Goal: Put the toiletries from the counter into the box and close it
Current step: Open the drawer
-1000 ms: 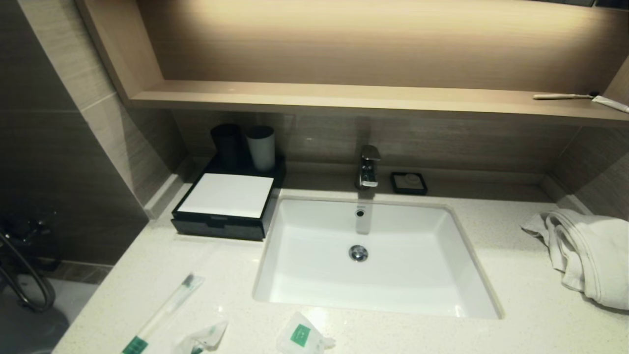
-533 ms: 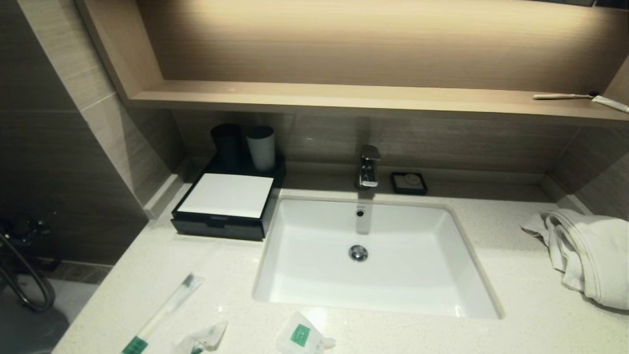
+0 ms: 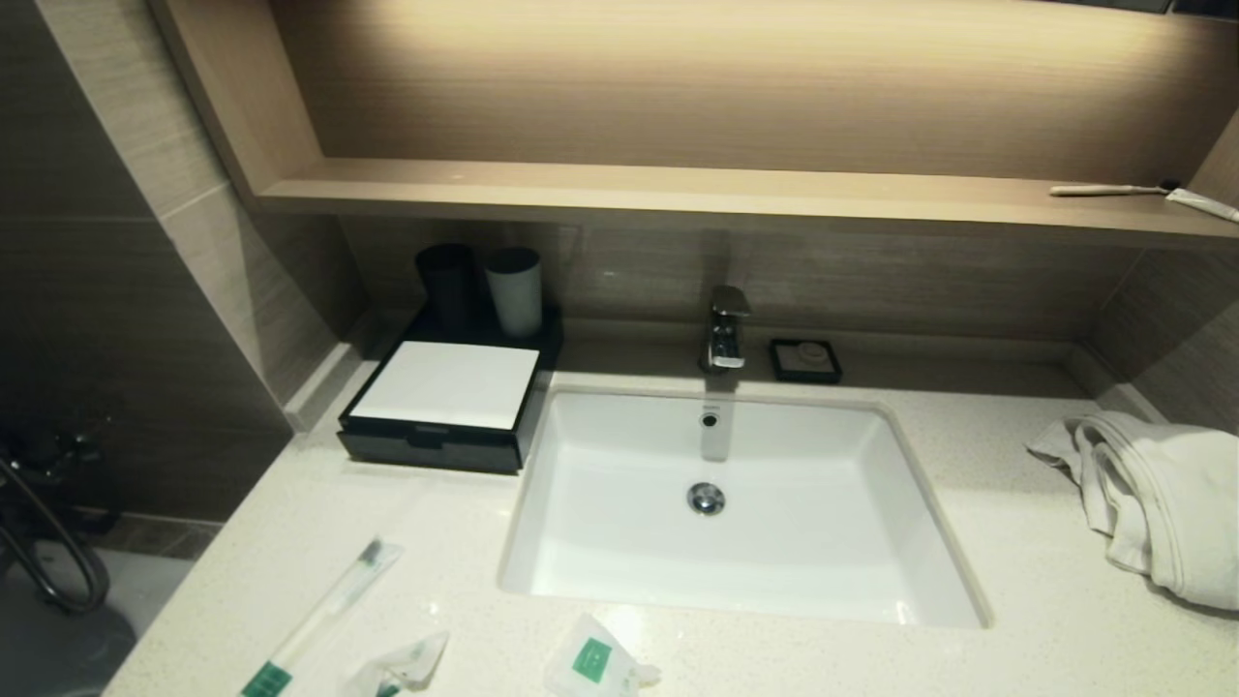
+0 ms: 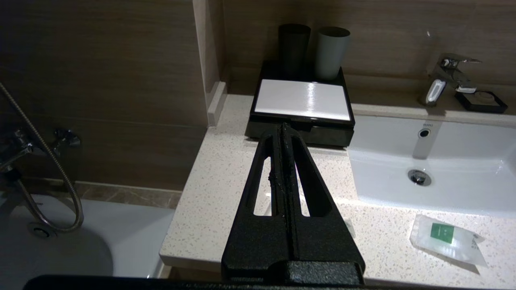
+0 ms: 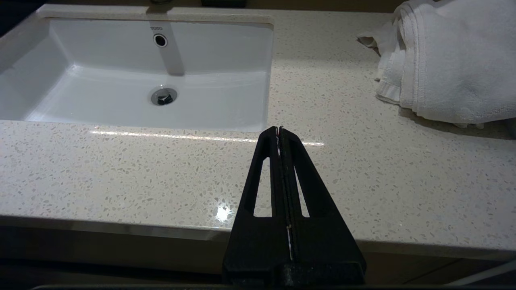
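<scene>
A black box with a white lid [image 3: 443,385] stands shut at the counter's back left, also in the left wrist view [image 4: 301,100]. Three wrapped toiletries lie at the counter's front left: a long toothbrush packet [image 3: 324,615], a crumpled small packet [image 3: 399,666] and a clear sachet with a green label [image 3: 592,662], also in the left wrist view [image 4: 445,239]. My left gripper [image 4: 283,125] is shut and empty, held above the front left counter. My right gripper [image 5: 278,129] is shut and empty above the front counter right of the sink. Neither gripper shows in the head view.
A white sink [image 3: 910,494] fills the middle, with a tap [image 3: 726,329] and a black soap dish [image 3: 804,359] behind it. Two cups [image 3: 513,288] stand behind the box. A white towel [image 3: 1157,499] lies at the right. A shelf [image 3: 678,194] runs above.
</scene>
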Controlling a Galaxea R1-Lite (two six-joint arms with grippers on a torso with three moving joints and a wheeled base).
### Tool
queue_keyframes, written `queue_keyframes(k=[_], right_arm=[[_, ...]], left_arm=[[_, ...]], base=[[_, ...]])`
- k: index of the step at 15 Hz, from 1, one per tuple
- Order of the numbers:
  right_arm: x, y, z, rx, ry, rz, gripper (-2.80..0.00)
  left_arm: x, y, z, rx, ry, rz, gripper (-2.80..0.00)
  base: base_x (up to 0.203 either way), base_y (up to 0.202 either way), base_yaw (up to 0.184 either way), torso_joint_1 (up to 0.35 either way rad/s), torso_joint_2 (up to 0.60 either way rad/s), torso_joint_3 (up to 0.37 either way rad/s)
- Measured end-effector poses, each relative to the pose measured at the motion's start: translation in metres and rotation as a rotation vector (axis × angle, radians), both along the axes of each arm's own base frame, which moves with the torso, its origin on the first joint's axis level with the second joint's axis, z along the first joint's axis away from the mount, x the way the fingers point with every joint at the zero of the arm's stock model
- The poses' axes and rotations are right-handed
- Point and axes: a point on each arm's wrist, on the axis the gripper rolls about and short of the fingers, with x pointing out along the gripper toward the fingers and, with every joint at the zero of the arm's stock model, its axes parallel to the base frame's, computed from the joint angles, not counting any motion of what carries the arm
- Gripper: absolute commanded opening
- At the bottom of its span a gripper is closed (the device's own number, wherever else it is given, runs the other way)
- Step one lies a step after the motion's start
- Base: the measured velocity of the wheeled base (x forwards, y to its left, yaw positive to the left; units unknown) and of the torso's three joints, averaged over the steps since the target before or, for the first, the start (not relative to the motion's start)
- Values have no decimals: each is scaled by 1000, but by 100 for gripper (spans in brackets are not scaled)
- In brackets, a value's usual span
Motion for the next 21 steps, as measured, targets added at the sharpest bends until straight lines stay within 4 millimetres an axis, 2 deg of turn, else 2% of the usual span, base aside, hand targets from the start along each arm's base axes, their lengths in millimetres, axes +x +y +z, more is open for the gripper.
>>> queue_keyframes(k=[3, 7, 16, 21], right_arm=[[0, 0, 0, 0, 0, 0, -280], [0, 0, 0, 0, 0, 0, -280], [0, 0, 0, 0, 0, 0, -280], [0, 0, 0, 0, 0, 0, -280]], left_arm=[[14, 0, 28, 6, 45, -6, -280], [44, 0, 48, 7, 158, -13, -280], [122, -1, 63, 5, 411, -21, -280], [153, -1, 68, 5, 451, -16, -280]], base=[[0, 0, 0, 0, 0, 0], [0, 0, 0, 0, 0, 0], [0, 0, 0, 0, 0, 0], [0, 0, 0, 0, 0, 0]])
